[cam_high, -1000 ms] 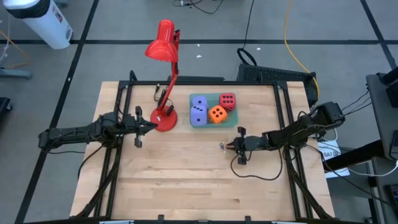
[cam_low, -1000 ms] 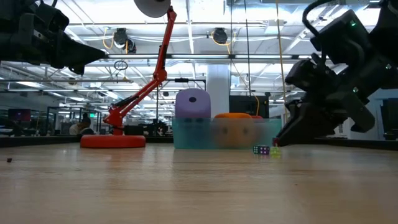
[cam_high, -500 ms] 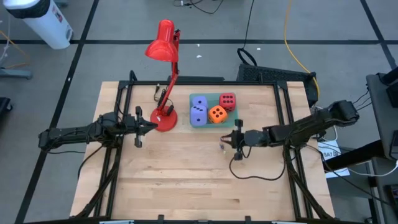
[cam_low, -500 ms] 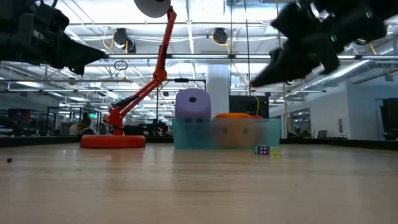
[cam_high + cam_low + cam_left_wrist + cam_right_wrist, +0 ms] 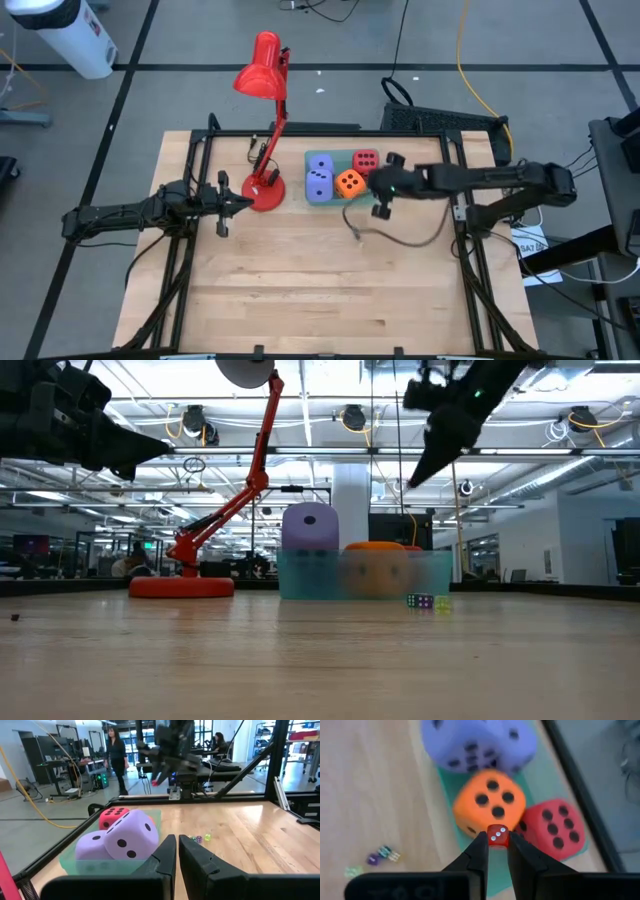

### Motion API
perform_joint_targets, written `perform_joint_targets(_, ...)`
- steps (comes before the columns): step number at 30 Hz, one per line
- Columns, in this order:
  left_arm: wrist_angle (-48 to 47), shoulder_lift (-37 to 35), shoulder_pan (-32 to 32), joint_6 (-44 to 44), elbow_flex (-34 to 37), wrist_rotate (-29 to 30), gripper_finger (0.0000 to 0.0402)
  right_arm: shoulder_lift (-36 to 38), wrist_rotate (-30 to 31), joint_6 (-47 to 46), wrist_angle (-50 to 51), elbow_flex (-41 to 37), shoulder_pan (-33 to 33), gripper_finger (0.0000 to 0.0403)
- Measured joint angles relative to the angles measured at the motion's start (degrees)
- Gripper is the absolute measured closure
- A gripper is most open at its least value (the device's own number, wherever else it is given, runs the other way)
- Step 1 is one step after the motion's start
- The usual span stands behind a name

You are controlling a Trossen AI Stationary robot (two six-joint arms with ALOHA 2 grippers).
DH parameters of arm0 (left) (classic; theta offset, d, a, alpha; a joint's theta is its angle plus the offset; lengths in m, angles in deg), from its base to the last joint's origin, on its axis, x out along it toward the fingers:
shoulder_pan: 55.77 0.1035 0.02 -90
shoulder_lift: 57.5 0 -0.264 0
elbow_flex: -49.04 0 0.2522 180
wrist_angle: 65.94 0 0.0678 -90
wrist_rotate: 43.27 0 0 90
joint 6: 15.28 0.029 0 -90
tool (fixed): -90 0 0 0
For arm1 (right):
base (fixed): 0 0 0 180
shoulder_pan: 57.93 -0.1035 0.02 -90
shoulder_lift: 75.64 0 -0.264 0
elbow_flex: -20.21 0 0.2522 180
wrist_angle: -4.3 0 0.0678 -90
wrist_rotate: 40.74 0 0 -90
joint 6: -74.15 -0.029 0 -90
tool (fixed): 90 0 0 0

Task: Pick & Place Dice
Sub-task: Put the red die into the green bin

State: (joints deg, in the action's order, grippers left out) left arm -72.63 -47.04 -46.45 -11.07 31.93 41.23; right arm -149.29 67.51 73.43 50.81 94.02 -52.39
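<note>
A green tray (image 5: pixel 338 198) at the table's far middle holds big soft dice: lavender (image 5: pixel 319 180), orange (image 5: pixel 349 183) and red (image 5: pixel 366 162). A few tiny dice (image 5: pixel 357 234) lie loose on the wood nearer the front, and also show in the right wrist view (image 5: pixel 384 854). My right gripper (image 5: pixel 496 845) hangs above the tray's right side (image 5: pixel 374 186), shut on a tiny red die (image 5: pixel 497 835). My left gripper (image 5: pixel 245 204) stays shut and level beside the red lamp's base (image 5: pixel 264 190). My right gripper pinches the tiny red die's two opposite sides (image 5: pixel 491 836) between its fingertips (image 5: pixel 481 845), only at their free ends. The fingers slant down from the table's right. The die is lifted clear, over the orange and red dice, with a three-pip face showing.
A red desk lamp (image 5: pixel 262 75) leans back over the far edge from its base at the tray's left. A dark cable (image 5: pixel 400 238) trails from my right arm across the wood. Black frame rails (image 5: pixel 455 190) run along both table sides. Bare wood fills the near half.
My right gripper has risen from just above the wood beside the tiny dice. It has swung toward the far edge, to above the tray, and tipped from pointing steeply down to a shallower slant. Its cable has dragged along behind it.
</note>
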Motion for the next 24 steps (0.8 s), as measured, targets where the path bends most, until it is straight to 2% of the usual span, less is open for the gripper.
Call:
perform_joint_targets(5,0.0,0.0,0.02,0.0,0.0,0.03,0.0369,-4.71,-5.06,-0.03,1.47,-0.88,6.2,0.0361)
perform_joint_targets(11,0.0,0.02,0.0,0.01,0.0,0.02,0.0369,-12.29,-5.16,0.8,2.75,-1.05,9.18,0.0358)
perform_joint_targets(13,0.0,0.0,0.02,0.0,0.0,0.04,0.0369,-13.89,-7.5,1.25,2.39,-0.96,9.82,0.0359)
perform_joint_targets(15,0.0,0.01,0.0,0.02,0.0,0.03,0.0369,-14.59,-9.4,1.4,2.24,-0.76,10.48,0.0359)
perform_joint_targets(21,0.0,0.0,0.02,0.02,0.0,0.04,0.0369,-14.46,-9.66,1.49,2.4,-0.63,12.34,0.0358)
perform_joint_targets(24,0.0,0.02,0.02,0.02,0.0,0.04,0.0369,-14.46,-12.54,2.29,2.0,-0.63,14.14,0.0358)
